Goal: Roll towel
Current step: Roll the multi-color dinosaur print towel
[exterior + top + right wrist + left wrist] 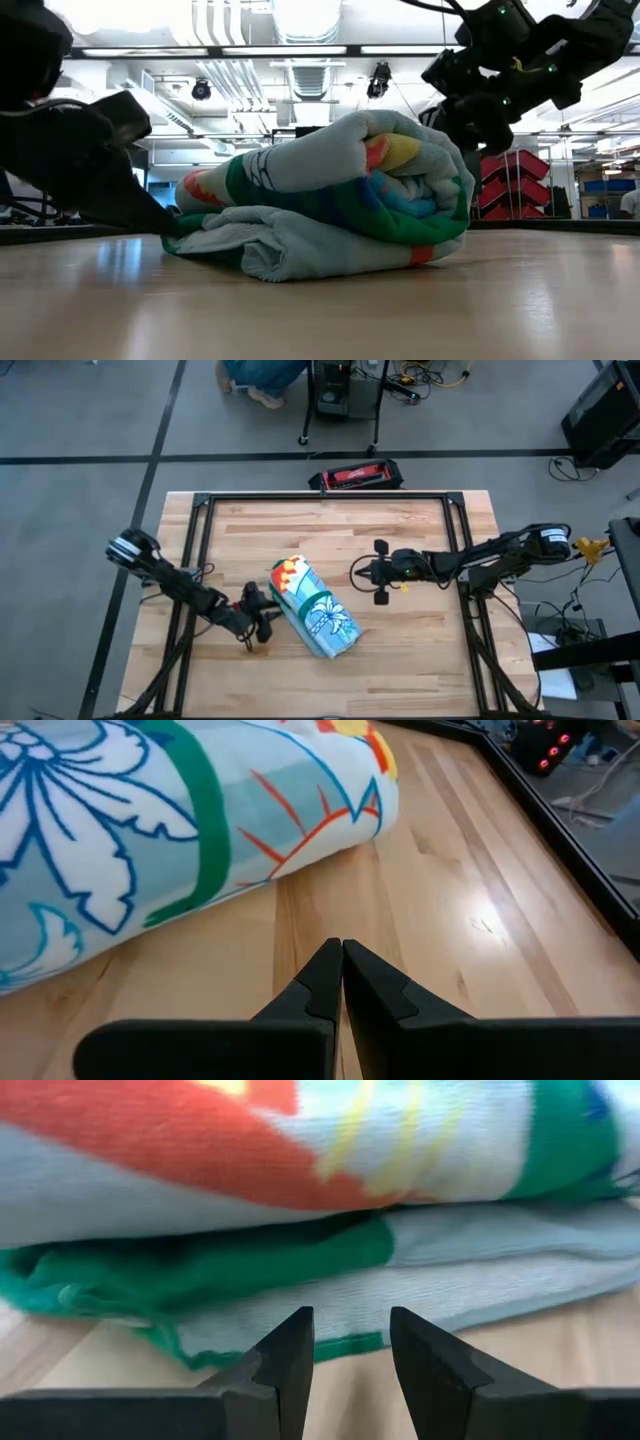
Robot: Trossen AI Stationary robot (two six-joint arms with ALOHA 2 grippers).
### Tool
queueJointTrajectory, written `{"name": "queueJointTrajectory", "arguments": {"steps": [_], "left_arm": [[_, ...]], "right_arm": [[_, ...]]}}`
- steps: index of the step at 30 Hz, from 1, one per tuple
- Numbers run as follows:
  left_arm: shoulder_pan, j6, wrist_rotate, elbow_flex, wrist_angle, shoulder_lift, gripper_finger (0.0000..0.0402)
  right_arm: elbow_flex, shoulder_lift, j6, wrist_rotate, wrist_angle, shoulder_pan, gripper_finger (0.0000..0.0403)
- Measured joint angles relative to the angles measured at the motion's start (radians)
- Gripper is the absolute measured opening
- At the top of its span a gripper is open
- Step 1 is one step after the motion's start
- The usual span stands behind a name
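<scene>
On the table [420, 650], near its middle, the towel [313, 608] lies as a loose, thick roll; soft and light, it will likely sag or unroll, so the green hem under the roll looks the best hold. Left gripper [348, 1352] sits low at that hem, fingers parted, holding nothing. Right gripper [341, 965] hovers beside the roll, fingers together, empty
</scene>
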Motion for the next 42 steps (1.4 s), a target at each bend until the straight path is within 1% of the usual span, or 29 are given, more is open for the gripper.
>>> {"name": "queueJointTrajectory", "arguments": {"steps": [6,11,16,23,29,35,38,41,42], "left_arm": [[0.0,0.025,-0.071,0.003,0.097,0.067,0.0119],[0.0,0.076,-0.073,0.041,0.143,0.113,0.0119],[0.0,0.1,-0.068,0.079,0.14,0.14,0.0119],[0.0,0.187,-0.075,0.135,0.128,0.141,0.0119],[0.0,0.15,-0.064,0.14,0.044,0.141,0.0119],[0.004,0.156,-0.083,0.147,0.036,0.172,0.0119],[0.008,0.154,-0.099,0.158,0.041,0.21,0.0119],[0.009,0.15,-0.117,0.179,0.05,0.253,0.0119],[0.01,0.148,-0.122,0.188,0.052,0.265,0.0119]], "right_arm": [[0.0,0.0,0.0,0.0,-0.002,0.0,0.0],[0.0,0.0,0.001,-0.002,-0.002,0.0,0.0],[0.0,0.0,0.002,-0.002,-0.002,0.0,0.0],[0.0,0.0,0.004,-0.002,-0.001,0.0,0.0],[0.0,0.0,0.004,-0.002,-0.001,0.0,0.0],[0.0,0.0,0.013,-0.004,-0.001,0.0,0.0],[0.0,0.0,0.032,-0.04,0.029,0.0,0.0],[0.0,0.001,0.045,-0.14,0.103,0.0,0.0],[0.001,0.011,0.044,-0.152,0.13,0.001,0.0]]}}
